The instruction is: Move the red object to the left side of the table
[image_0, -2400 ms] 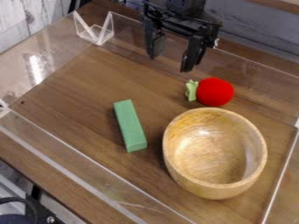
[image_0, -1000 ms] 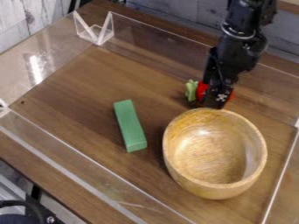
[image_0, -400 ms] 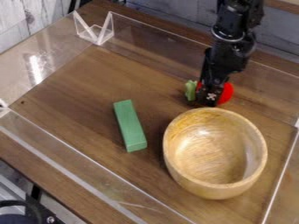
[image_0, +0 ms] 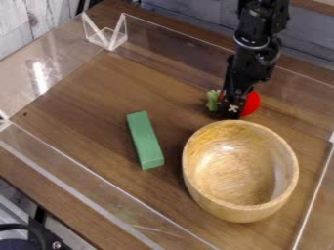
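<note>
The red object [image_0: 249, 100], a single toy fruit, sits on the table [image_0: 92, 93] just beyond one wooden bowl [image_0: 240, 170]. The claw [image_0: 235, 102] straddles it, jaws spread wide. One green block [image_0: 144, 139] lies left.

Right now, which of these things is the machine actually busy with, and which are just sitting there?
Part of the job:
- red object, under the arm
- gripper, open, down over it
- table, whose left side is the goal

Just lying about:
- green block
- wooden bowl
- clear plastic stand at the back corner
</note>
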Available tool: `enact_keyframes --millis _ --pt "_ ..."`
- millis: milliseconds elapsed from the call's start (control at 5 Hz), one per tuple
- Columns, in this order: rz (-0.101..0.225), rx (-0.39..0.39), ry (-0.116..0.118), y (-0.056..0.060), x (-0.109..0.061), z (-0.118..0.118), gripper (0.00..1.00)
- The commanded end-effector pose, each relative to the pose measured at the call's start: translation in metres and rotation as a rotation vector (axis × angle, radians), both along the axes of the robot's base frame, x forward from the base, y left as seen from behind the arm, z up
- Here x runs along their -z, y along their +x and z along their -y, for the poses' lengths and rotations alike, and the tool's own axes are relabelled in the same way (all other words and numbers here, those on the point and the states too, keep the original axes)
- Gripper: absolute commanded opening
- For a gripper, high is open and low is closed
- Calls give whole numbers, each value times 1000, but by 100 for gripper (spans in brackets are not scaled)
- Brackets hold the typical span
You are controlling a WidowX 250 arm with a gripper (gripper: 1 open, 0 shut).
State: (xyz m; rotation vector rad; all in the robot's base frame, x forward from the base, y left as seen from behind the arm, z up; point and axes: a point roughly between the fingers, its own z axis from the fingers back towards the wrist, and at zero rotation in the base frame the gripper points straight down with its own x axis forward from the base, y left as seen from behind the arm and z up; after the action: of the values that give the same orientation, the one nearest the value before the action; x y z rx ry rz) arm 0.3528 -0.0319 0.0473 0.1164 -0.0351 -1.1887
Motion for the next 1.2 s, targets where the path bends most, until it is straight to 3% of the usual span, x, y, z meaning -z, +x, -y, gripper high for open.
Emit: enact_keyframes --millis 0,1000 --pt "46 14 -12 10 -8 -3 100" --pt "73 129 -10 23 2 4 100"
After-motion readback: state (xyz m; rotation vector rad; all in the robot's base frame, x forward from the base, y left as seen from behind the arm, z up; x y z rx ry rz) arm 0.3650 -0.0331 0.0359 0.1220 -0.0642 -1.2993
